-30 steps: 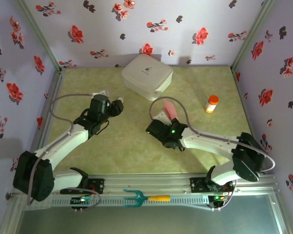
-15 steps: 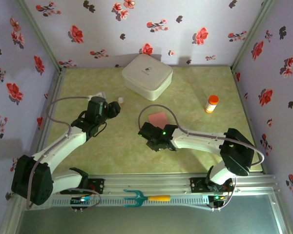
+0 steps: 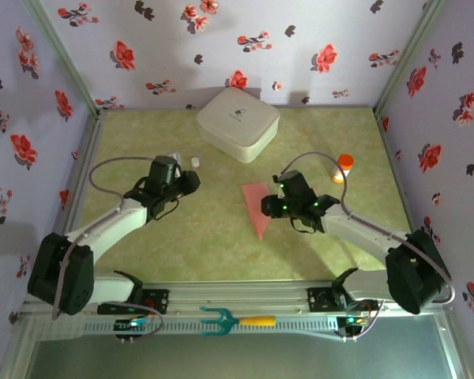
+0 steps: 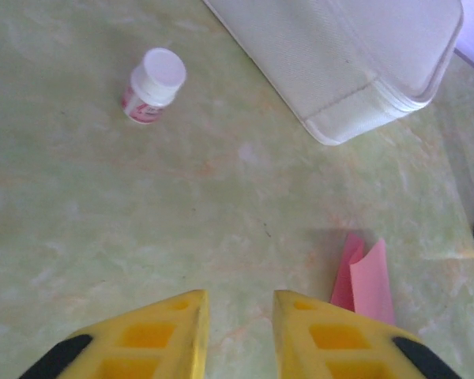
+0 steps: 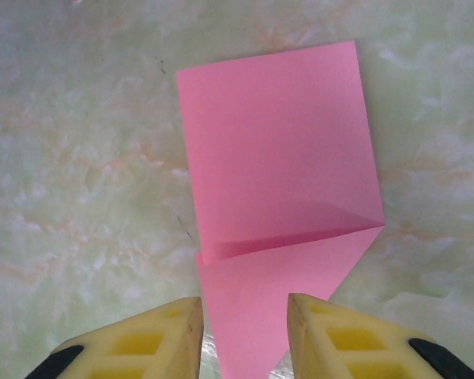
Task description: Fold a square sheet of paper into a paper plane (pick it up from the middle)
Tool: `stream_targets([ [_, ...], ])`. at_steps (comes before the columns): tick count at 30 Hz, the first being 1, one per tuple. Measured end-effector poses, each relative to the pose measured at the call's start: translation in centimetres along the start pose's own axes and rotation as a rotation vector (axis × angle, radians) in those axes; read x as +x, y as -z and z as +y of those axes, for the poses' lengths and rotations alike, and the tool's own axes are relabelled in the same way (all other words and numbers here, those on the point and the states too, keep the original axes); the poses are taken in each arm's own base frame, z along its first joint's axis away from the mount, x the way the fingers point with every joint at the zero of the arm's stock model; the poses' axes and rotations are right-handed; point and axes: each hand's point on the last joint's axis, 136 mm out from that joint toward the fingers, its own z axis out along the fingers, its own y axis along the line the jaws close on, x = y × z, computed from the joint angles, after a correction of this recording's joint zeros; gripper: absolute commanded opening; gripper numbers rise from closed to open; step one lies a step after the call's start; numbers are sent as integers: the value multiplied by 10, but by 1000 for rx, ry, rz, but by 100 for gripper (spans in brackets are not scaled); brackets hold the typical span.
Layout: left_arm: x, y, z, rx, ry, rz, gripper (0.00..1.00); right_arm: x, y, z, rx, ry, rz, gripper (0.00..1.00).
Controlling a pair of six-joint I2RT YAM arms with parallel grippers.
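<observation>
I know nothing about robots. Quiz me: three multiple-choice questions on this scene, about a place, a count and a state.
1. Where is the pink paper? A on a shelf; B on the green table; C in a drawer.
2. How many small bottles are there? A one; B four; C two.
3. The paper is: A partly folded; B crumpled; C torn.
Answers: B, it lies mid-table; C, one orange-capped bottle, one white-capped bottle; A, a folded flap shows.
</observation>
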Motion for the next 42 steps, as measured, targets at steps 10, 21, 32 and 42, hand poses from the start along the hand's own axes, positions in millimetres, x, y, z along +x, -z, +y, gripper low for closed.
stream_targets([
  [10,6,-16,-24,111,4,80,20,17,-39,5,-136,-177,127,25],
  [21,16,-27,-27,137,29,140,20,9,-44,5,-192,-252,134,20],
  [32,21,-36,-29,143,40,170,20,28,-62,-2,-187,-302,218,18],
  [42,25,-39,-33,161,41,193,20,38,-72,-12,-128,-379,270,19],
])
